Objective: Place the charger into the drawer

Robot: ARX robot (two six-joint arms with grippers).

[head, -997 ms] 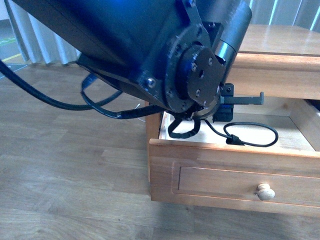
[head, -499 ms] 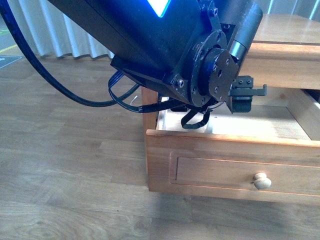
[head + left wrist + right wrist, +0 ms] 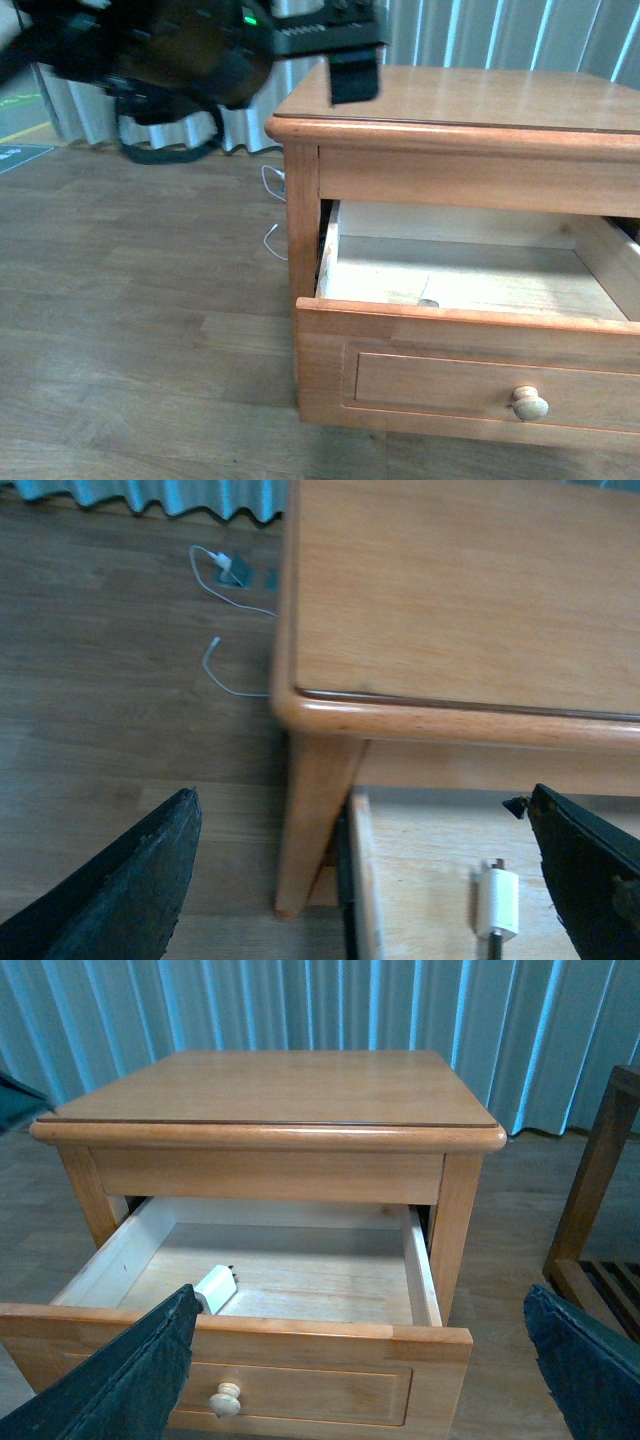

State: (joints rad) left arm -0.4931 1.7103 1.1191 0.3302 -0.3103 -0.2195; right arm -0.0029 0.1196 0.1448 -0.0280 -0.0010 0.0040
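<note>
The drawer [image 3: 440, 340] stands pulled out, its round knob [image 3: 530, 403] on the front panel. In the left wrist view the charger [image 3: 497, 902], a small white cube, lies on the drawer floor near the left side wall. The right wrist view shows the charger [image 3: 215, 1288] just behind the drawer front [image 3: 300, 1370]. Its black cable is mostly hidden. My left gripper [image 3: 360, 880] hangs open and empty high above the drawer's left corner, and in the front view the left gripper [image 3: 352, 72] sits at the cabinet's top edge. My right gripper [image 3: 360, 1380] is open in front of the drawer.
The drawer belongs to a light-brown nightstand [image 3: 480, 95] with a flat top. Thin white cables [image 3: 272, 210] lie on the wooden floor by its left leg. Blue-grey curtains [image 3: 300, 1005] hang behind. Another wooden piece of furniture [image 3: 600, 1190] stands to the right.
My left arm has lifted out of the drawer and drawn back up to the left. The black cable loop seen in the drawer a second ago is now hidden behind the drawer front.
</note>
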